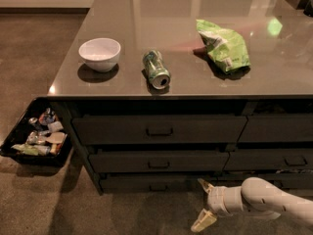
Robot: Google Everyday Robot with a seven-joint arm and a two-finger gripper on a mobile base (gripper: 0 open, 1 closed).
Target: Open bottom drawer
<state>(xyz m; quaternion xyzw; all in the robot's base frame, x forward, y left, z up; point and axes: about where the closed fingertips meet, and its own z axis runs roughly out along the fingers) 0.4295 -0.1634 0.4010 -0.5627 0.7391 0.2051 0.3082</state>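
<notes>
bottom drawer [137,182] horizontal, claw [204,203] before right end

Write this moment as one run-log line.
bottom drawer: shut | pincer: open, empty, low before drawer's right part | grasp: not yet made

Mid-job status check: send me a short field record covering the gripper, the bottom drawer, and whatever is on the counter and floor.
gripper: open, holding nothing, low at the right, in front of the drawer stack's lower right
bottom drawer: looks closed
handle: untouched, to the left of the gripper
countertop: white bowl, green can lying on its side, green bag
floor, left: black bin with mixed small items inside
</notes>
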